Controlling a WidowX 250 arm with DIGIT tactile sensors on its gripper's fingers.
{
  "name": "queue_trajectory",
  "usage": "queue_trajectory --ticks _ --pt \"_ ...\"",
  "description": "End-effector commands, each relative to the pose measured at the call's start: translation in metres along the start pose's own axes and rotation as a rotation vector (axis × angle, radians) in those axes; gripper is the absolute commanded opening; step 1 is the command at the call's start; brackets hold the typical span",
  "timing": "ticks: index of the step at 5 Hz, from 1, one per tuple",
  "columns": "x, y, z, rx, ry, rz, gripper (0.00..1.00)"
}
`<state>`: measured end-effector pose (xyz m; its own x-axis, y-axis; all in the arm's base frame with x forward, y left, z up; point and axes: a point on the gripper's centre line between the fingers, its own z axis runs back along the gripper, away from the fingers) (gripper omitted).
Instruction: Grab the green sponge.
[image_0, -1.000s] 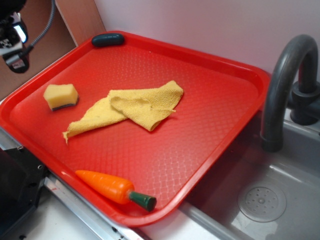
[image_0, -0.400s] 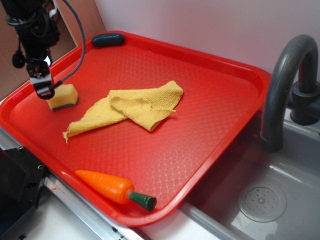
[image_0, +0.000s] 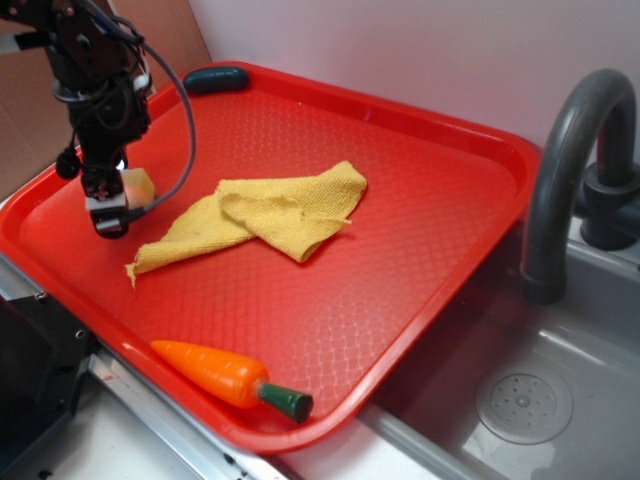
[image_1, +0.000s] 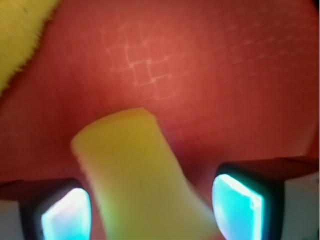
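The green sponge (image_0: 139, 185), a small yellow foam block, lies at the left of the red tray (image_0: 420, 200), mostly hidden behind my gripper (image_0: 108, 215). In the wrist view the sponge (image_1: 145, 180) lies between my two fingers (image_1: 65, 212), close to the left one, with a gap of red tray to the right one. My gripper (image_1: 150, 210) is open, lowered around the sponge. The sponge's dark green layer does not show.
A yellow woven cloth (image_0: 280, 215) lies crumpled mid-tray, its edge in the wrist view (image_1: 20, 35). An orange carrot (image_0: 225, 375) lies at the front rim. A dark green capsule (image_0: 215, 79) sits at the back corner. A grey faucet (image_0: 570, 170) and sink (image_0: 520, 400) are to the right.
My gripper has come from the tray's back left, over the sponge, and down around it; it now covers most of the sponge. The sponge, cloth and carrot have not moved.
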<state>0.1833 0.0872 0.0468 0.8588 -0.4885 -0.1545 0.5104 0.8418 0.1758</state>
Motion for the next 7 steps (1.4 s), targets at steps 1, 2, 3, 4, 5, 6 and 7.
queue_trajectory --ticks 1,2,3,4,5,6,7 --pt "0.003 0.015 -0.017 -0.023 0.025 0.02 0.0" --pt "0.001 0.011 -0.017 -0.03 0.023 0.011 0.0" --pt "-0.002 0.006 -0.014 -0.025 0.028 0.019 0.0" --pt "-0.004 0.013 0.036 -0.046 -0.084 0.286 0.0" --pt "-0.004 0.002 0.089 -0.119 -0.118 0.489 0.0" --pt "-0.004 -0.03 0.142 -0.194 -0.146 0.621 0.0" --pt "-0.009 -0.057 0.2 -0.271 -0.214 0.646 0.0"
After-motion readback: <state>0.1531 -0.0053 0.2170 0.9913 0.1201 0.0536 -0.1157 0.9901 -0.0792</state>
